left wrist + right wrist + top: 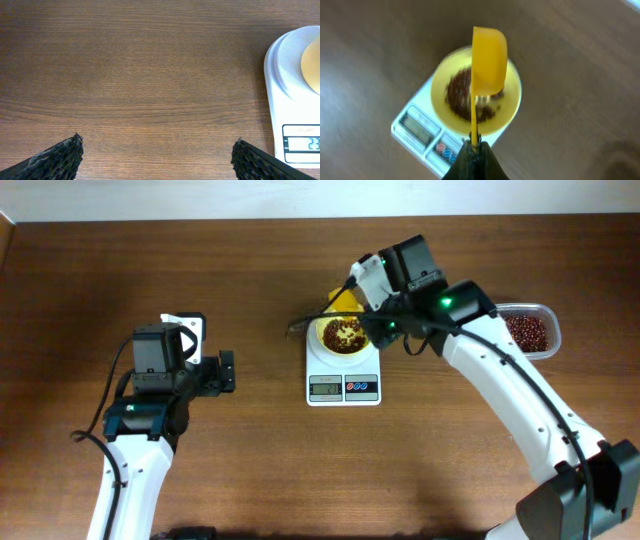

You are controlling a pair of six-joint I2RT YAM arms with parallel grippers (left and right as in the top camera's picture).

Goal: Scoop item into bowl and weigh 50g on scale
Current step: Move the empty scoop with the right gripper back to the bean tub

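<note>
The white scale stands mid-table with the pale yellow bowl on it. Reddish-brown beans lie in the bowl. My right gripper is shut on the thin handle of a yellow scoop. The scoop is turned on its side above the bowl and its beans. The scale's display and red and blue buttons show below the bowl. My left gripper is open over bare wood, left of the scale and the bowl's edge. In the overhead view the left gripper holds nothing.
A clear plastic container holding more beans sits at the right, beyond my right arm. The wooden table's far edge runs along the top of the overhead view.
</note>
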